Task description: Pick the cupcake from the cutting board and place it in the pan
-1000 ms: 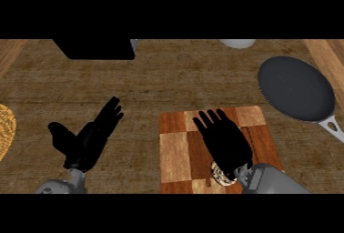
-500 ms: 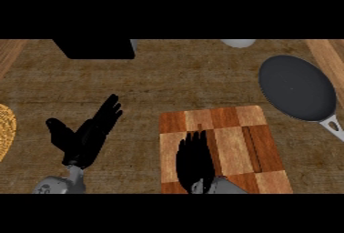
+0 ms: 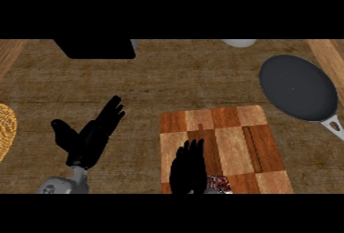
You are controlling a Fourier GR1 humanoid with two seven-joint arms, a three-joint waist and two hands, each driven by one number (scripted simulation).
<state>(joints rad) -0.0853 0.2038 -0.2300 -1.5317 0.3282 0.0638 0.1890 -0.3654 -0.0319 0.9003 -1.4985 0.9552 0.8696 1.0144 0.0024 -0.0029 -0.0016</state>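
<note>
"Where is the cupcake (image 3: 220, 183)?"

"At the near edge of the cutting board (image 3: 222, 145), just beside the right hand (image 3: 188, 167). That hand points straight up the board, fingers flat and together, holding nothing."

"And the left hand (image 3: 91, 136)?"

"Resting over the counter (image 3: 174, 86), fingers spread and tilted. The pan (image 3: 299, 88) sits far off at the right."

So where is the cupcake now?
In the head view, the cupcake sits at the cutting board's near edge, just right of the right hand.
</note>
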